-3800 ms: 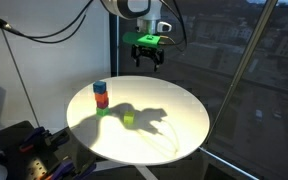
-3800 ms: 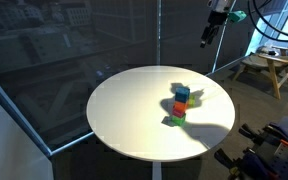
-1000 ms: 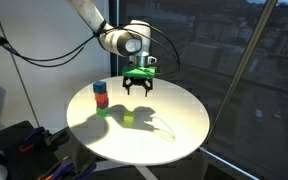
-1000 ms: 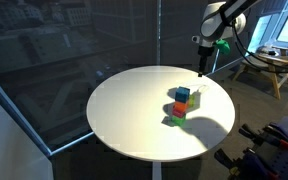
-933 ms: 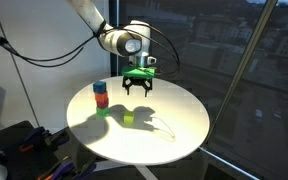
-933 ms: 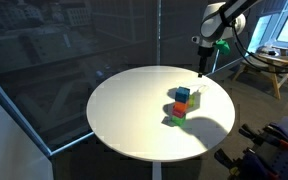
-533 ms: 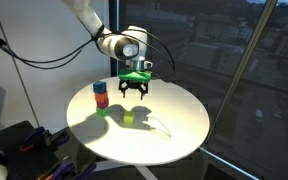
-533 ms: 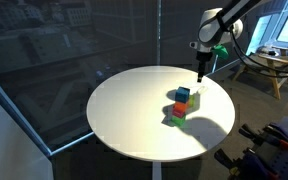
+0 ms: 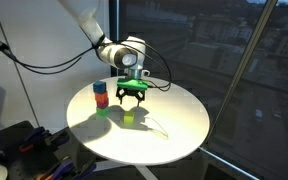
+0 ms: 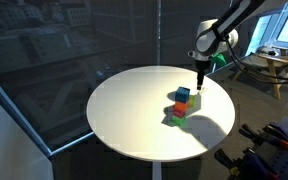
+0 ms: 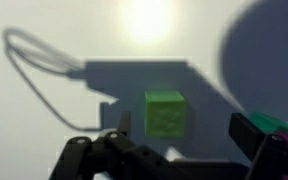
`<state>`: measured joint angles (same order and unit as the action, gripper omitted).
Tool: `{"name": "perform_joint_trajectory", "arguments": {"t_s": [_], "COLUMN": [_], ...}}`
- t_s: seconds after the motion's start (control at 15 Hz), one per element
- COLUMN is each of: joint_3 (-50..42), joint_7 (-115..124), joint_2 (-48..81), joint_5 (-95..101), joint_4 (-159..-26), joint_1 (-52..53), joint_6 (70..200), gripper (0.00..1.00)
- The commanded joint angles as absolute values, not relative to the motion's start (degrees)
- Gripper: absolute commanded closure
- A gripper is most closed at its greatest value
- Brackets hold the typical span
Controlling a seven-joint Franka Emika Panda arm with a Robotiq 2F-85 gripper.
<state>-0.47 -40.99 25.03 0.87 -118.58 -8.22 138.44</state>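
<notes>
Two fingers (image 9: 122, 97), spread wide, pinching nothing, pointing straight down. They hang above the green cube (image 9: 128, 119), with clear air between tips and cube top in an exterior view.

Wrist view: the fingers (image 11: 102, 156) frame the lower edge. The green cube (image 11: 165, 112) lies in the gap between them, nearer one finger than the other, so not quite centred. It sits flat on the worktop (image 9: 179, 140), alone, touching nothing, in shade.

Outward from the green cube:
- Thin shadow of the arm's cable falls near it, on the side away from the stack. In the wrist view the shadow (image 11: 34, 55) loops off beyond the cube, apart from it.
- Stack of cubes (image 9: 101, 98), blue on top and red under it, stands well apart from the green cube, toward the worktop rim.
- From the opposite side the fingers (image 10: 197, 82) hang over a cluster of coloured cubes on the round white worktop (image 10: 124, 110). The cubes overlap there, and I cannot tell which is the green one.

Judgement: the step in hand reads as the approach over the cube, before any grasp.

A close on it would call for:
- a small sideways shift to centre the cube in the gap;
- a straight descent until the tips bracket its sides;
- fingers square to its faces.
</notes>
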Motion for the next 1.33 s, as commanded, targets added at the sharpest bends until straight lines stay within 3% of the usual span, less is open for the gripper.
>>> {"name": "perform_joint_trajectory", "arguments": {"t_s": [0.0, 1.27], "joint_3": [-0.2, 1.1], "joint_7": [-38.6, -36.3], "joint_2": [26.9, 35.0], "joint_5": [3.5, 4.5], "joint_4": [-118.5, -114.6], "joint_1": [-7.5, -8.2], "joint_6": [140.9, 147.9], "gripper": [0.0, 0.0]}}
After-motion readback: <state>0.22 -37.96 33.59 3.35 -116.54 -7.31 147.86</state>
